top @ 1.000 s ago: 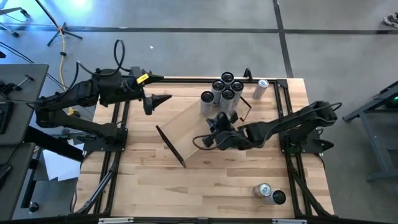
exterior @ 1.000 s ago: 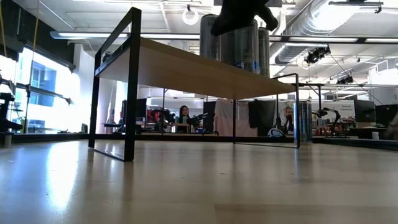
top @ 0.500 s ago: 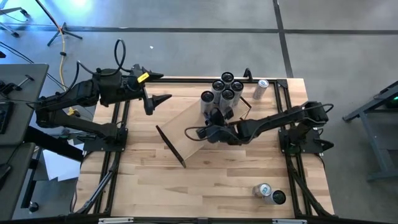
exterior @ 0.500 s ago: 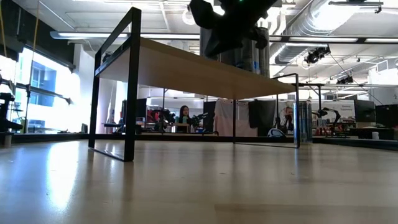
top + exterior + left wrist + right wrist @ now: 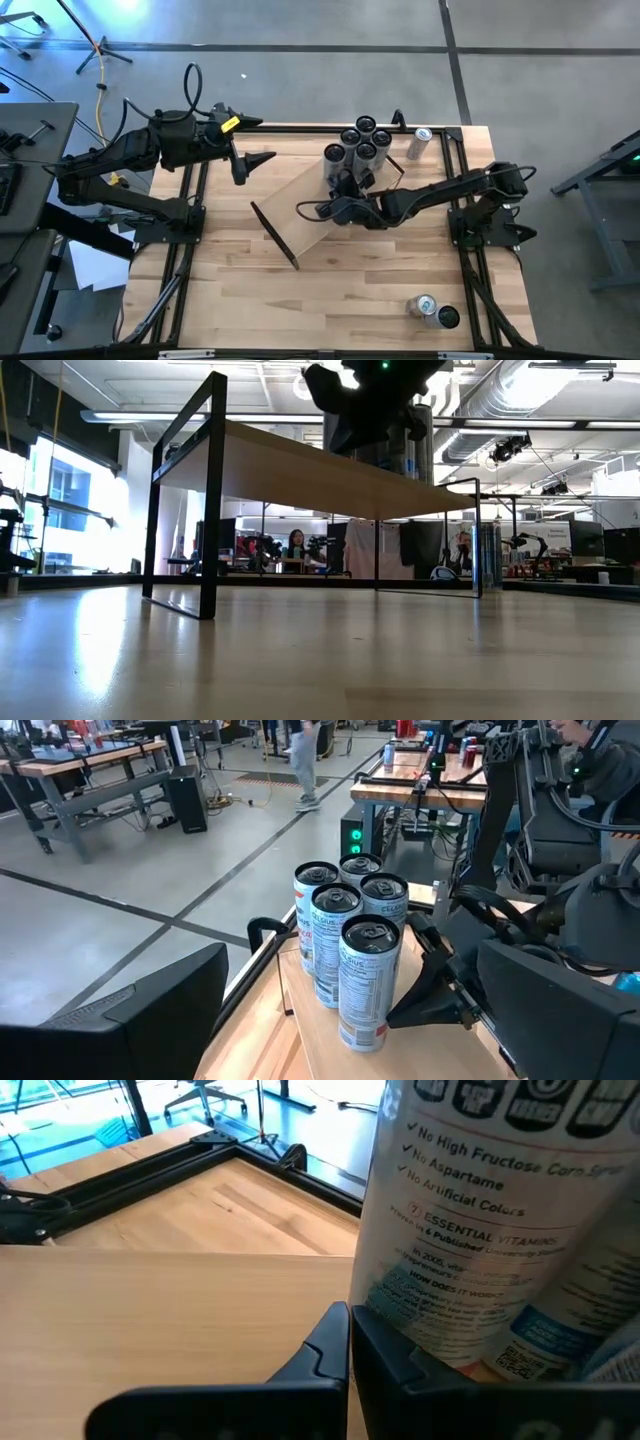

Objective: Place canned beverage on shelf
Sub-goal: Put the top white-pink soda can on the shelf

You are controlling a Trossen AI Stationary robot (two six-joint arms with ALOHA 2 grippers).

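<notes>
The shelf stands slantwise on the table on its black end brackets. Several tall silver cans stand upright in a cluster on its far right end. My right gripper is shut and reaches low over the board from the table's right. Its fingers lie close beside the foot of the nearest can, which fills the right wrist view. My left gripper hangs open above the table's far left, facing the cans and touching nothing. My right gripper has its shut fingers beside the lower part of the nearest can, slanting down from the table's right just over the board. I cannot tell whether a finger touches the can. The can stands upright on the shelf.
One can stands upright at the table's far right corner. Two more cans stand near the front right edge. Bare tabletop stretches across the near left. Beyond the table the low view shows a workshop with people.
My right gripper has moved toward the table's left and far side, sinking a little over the shelf until its shut fingers came beside the nearest can. The cans and the shelf have stayed in place.
</notes>
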